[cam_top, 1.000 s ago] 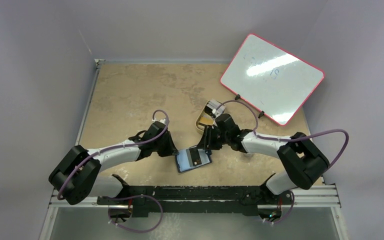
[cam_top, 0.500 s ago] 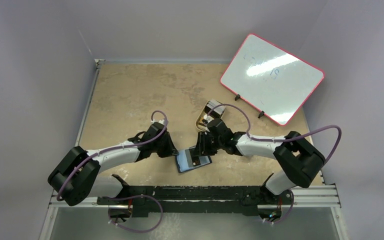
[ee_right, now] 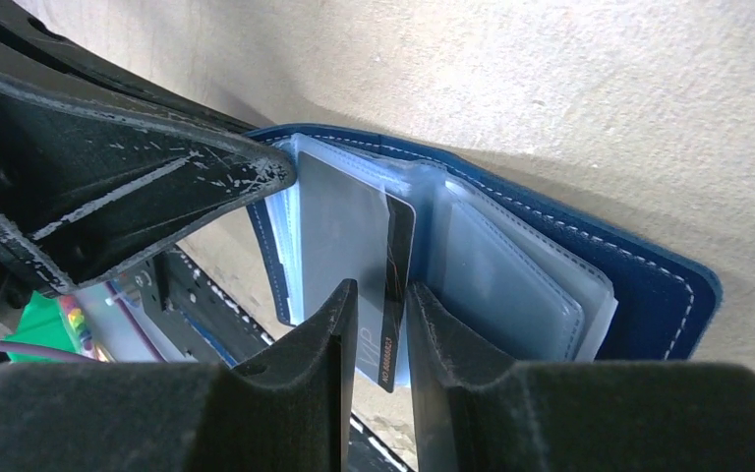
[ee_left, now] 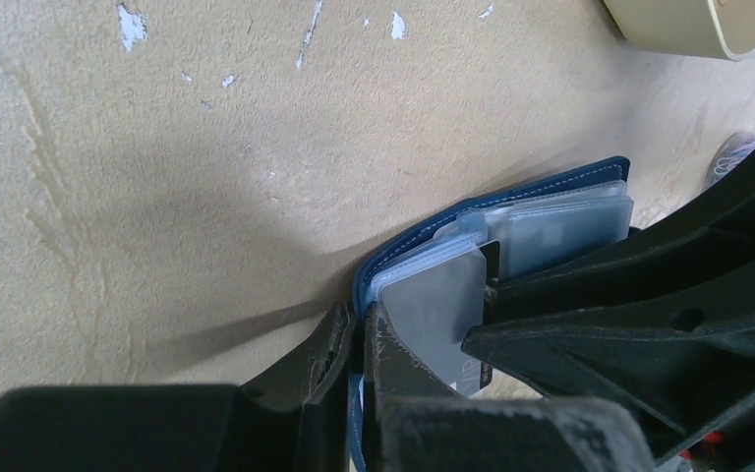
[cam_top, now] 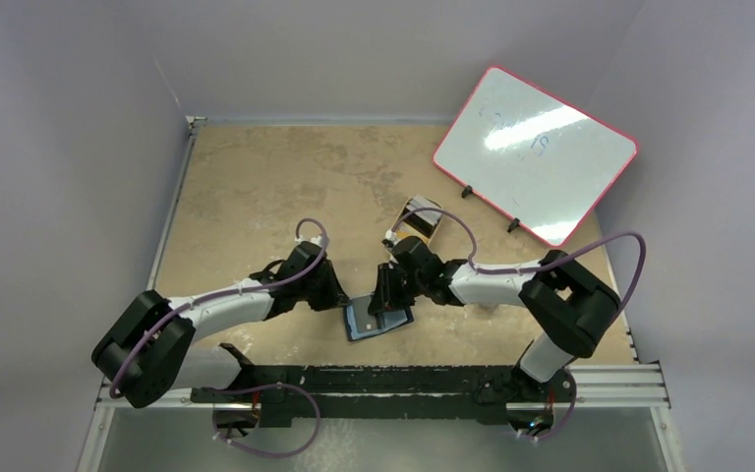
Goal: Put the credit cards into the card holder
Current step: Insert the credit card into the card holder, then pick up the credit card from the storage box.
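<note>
A: Right gripper first: open or closed?

B: Closed narrow on the black card, one finger against each face. Holds it nearly flat, right over the middle of the card holder, far end pushed in among the clear sleeves. Pale letters readable on the near end, between the fingers.

A: And the card holder itself, where?

B: Open on the table, dark blue cover below with pale stitching along the rim, sleeves facing up. Reached from two sides: right gripper over its middle, left gripper at its left edge. Seen from above, both black wrists nearly meeting over the card holder. Table top sandy beige, worn in patches.

A: Left gripper gripping, or only touching?

B: Gripping. Shut tight on the edge of the blue cover, one finger on each side of it.

A: More cards around the card holder?

B: Cannot tell for sure. Near, beyond its far edge and not touching, a tan oval tray with something shiny grey inside, too small to name. Farther beyond the card holder and to its right, a white board with red rim, propped up tilted on small black feet.
</note>
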Controlling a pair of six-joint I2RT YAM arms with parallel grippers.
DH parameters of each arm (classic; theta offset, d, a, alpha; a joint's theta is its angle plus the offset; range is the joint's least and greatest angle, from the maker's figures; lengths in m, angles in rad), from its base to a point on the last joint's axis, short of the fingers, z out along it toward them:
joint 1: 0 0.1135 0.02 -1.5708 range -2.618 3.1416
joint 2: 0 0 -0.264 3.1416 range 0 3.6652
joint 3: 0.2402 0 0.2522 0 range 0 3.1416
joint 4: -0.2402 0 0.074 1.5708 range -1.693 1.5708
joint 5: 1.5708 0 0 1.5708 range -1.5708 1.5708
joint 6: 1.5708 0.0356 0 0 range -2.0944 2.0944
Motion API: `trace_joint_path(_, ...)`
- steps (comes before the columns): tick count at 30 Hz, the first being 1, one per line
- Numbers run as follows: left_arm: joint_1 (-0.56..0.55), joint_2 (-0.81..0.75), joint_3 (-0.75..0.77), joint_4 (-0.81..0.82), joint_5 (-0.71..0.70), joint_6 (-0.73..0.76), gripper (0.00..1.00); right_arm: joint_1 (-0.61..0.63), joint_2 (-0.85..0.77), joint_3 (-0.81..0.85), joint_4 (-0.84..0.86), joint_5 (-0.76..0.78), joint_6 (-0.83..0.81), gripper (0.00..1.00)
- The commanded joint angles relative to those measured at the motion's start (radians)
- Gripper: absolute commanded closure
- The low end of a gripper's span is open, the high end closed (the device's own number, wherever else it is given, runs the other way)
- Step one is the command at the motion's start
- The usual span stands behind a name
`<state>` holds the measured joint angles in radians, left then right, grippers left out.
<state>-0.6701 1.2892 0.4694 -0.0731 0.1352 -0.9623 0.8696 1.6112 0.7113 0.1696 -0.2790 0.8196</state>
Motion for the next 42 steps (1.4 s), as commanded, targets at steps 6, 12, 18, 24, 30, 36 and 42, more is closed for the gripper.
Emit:
trace_joint_path(6, -0.005, -0.047, 0.005, 0.037, 0.018, -0.017, 0.86, 0.021, -0.057, 0.083, -0.135, 0.026, -0.043, 0.61)
trace_joint_path(12, -0.005, -0.044, 0.009, 0.038, 0.026, -0.013, 0.83, 0.013, -0.113, 0.144, -0.263, 0.122, -0.106, 0.51)
trace_joint_path(18, -0.004, -0.044, 0.017, 0.031, 0.029, -0.012, 0.80, -0.014, -0.144, 0.204, -0.340, 0.193, -0.212, 0.44)
trace_joint_path(24, -0.005, -0.048, 0.023, 0.025, 0.029, -0.007, 0.78, -0.038, -0.128, 0.349, -0.444, 0.383, -0.412, 0.39)
trace_joint_path(30, -0.005, -0.047, 0.025, 0.024, 0.031, -0.006, 0.82, -0.109, -0.059, 0.439, -0.481, 0.523, -0.568, 0.37)
trace_joint_path(36, -0.005, -0.051, 0.019, 0.028, 0.033, -0.007, 0.87, -0.183, -0.004, 0.482, -0.415, 0.613, -0.739, 0.36)
trace_joint_path(42, -0.005, -0.052, 0.022, 0.030, 0.044, -0.003, 0.92, -0.208, 0.074, 0.524, -0.361, 0.670, -0.871, 0.35)
